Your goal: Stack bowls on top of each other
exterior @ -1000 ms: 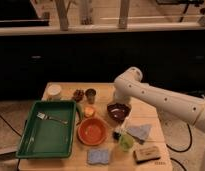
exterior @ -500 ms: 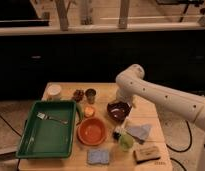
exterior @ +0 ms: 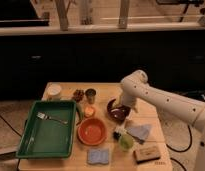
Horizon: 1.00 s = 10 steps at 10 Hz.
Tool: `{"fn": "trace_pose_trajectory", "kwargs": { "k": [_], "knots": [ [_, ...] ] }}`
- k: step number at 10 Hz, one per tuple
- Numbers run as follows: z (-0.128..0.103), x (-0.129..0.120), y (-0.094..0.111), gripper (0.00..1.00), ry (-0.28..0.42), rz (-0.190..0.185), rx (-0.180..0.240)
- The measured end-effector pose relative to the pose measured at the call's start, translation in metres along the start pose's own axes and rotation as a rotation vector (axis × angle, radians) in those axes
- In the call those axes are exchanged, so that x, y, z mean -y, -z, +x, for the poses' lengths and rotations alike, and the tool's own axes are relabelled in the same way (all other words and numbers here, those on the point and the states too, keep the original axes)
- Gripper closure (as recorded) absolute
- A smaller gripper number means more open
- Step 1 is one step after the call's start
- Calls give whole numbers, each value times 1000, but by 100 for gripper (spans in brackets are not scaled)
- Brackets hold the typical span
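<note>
Gripper sits at the maroon bowl on the wooden table, fingers open; orange bowl lies just left

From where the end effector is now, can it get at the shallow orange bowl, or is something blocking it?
Probably yes. The end effector is at the small dark maroon bowl, and the shallow bright orange bowl sits just beside it toward the green plastic tray, open from above with nothing between them.

Lab-like room: wooden table, gripper above.
</note>
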Motion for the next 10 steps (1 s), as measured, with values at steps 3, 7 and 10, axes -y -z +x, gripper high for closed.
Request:
{"fn": "trace_pose_trajectory", "kwargs": {
  "k": [3, 7, 10],
  "knots": [
    [0, -5, -15, 34, -8, 14, 27],
    [1, -8, -16, 74, 0, 32, 36],
    [1, -2, -9, 99, 17, 40, 28]
  ]
}}
